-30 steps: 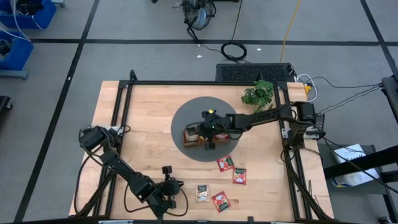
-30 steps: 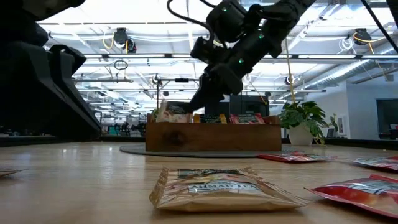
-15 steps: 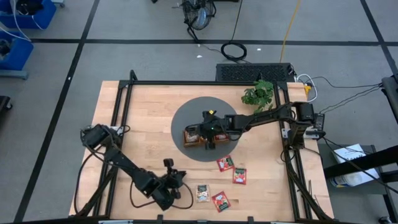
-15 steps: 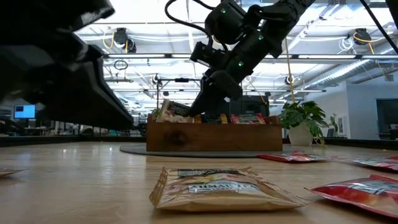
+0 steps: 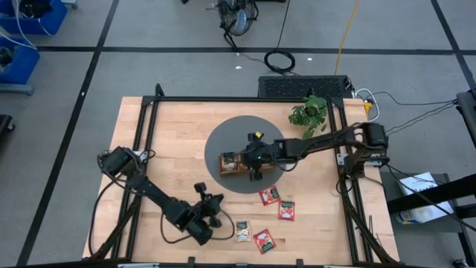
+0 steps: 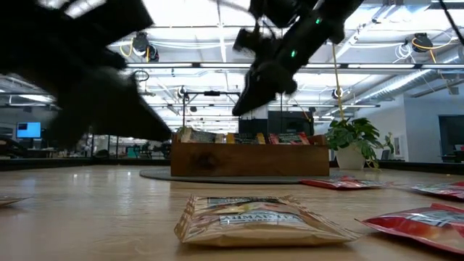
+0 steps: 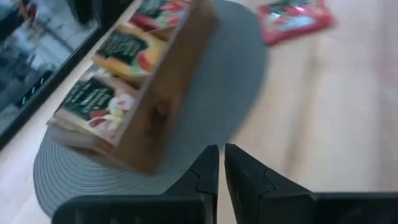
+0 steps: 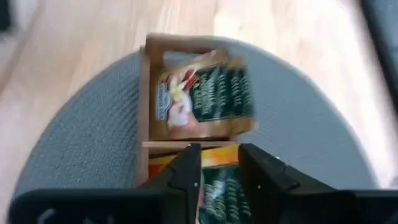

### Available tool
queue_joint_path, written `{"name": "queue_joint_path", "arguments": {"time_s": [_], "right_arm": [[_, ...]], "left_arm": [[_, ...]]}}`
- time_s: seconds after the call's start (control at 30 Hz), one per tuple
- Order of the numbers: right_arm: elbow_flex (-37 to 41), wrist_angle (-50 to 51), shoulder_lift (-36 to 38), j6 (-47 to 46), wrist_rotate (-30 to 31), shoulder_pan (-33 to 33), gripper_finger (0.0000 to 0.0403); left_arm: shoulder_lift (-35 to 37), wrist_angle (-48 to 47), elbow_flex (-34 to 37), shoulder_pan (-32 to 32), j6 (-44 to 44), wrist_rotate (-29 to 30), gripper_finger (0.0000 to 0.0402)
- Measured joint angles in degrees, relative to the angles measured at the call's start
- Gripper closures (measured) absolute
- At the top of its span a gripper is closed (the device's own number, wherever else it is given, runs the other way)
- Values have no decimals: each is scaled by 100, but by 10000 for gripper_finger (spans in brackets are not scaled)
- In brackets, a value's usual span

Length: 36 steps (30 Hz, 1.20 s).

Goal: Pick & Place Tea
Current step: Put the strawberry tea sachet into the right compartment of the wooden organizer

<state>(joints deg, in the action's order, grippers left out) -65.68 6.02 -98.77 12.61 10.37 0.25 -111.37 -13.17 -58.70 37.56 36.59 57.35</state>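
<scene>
A brown wooden tray (image 5: 232,165) stands on a round grey mat (image 5: 223,138) and holds tea sachets. A beige sachet with a dark green label (image 8: 208,99) lies in its end compartment. My right gripper (image 8: 219,163) hangs open just above the tray (image 6: 246,159), touching nothing. Loose on the table lie two red sachets (image 5: 268,196) (image 5: 286,211), a pale yellow one (image 5: 242,231) and another red one (image 5: 264,241). My left gripper (image 5: 216,201) is shut and empty near the table's near edge, just left of the yellow sachet. It points toward the tray (image 7: 168,93).
A small potted plant (image 5: 309,112) stands at the table's far right, beyond the mat. A black frame rail (image 5: 141,149) runs along the table's sides. Bare wood lies between the mat and most of the loose sachets.
My right gripper has risen off the tray, leaving a sachet in the end compartment. That sachet stood up above the tray wall before and now lies lower. My left gripper has swung away from the near edge, turning toward the tray.
</scene>
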Motion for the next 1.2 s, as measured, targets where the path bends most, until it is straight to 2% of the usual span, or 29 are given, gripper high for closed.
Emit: {"name": "queue_joint_path", "arguments": {"time_s": [0.13, 0.23, 0.3, 0.4, 0.5, 0.67, 0.77, 0.93, 1.2], "right_arm": [[272, -409, 556, 140, -421, -6, 359], [532, -51, 1001, -15, -449, 9, 394], [944, 52, 1380, 22, -456, -44, 396], [1865, -504, 1947, -37, -598, -201, 398], [2796, -1284, 2559, -861, -449, -243, 401], [4125, -2133, 3332, -1875, 339, 146, 402], [4694, -2756, 3585, -2286, 516, 404, 402], [5302, -3486, 3616, -2626, 444, 746, 402], [5483, -3513, 3614, -2843, 445, 1346, 403]], "left_arm": [[2, -2, 0, -335, 156, -336, 366], [2, 41, 4, -478, 178, -466, 366], [2, 67, 7, -534, 185, -471, 366], [2, 136, 9, -593, 137, -479, 366], [2, 101, 11, -699, 212, -518, 366], [2, 55, 11, -948, 324, -674, 366], [2, 94, 11, -1129, 359, -697, 366], [2, 132, 11, -1473, 340, -868, 366], [2, 515, 11, -1513, 111, -1384, 366]]}}
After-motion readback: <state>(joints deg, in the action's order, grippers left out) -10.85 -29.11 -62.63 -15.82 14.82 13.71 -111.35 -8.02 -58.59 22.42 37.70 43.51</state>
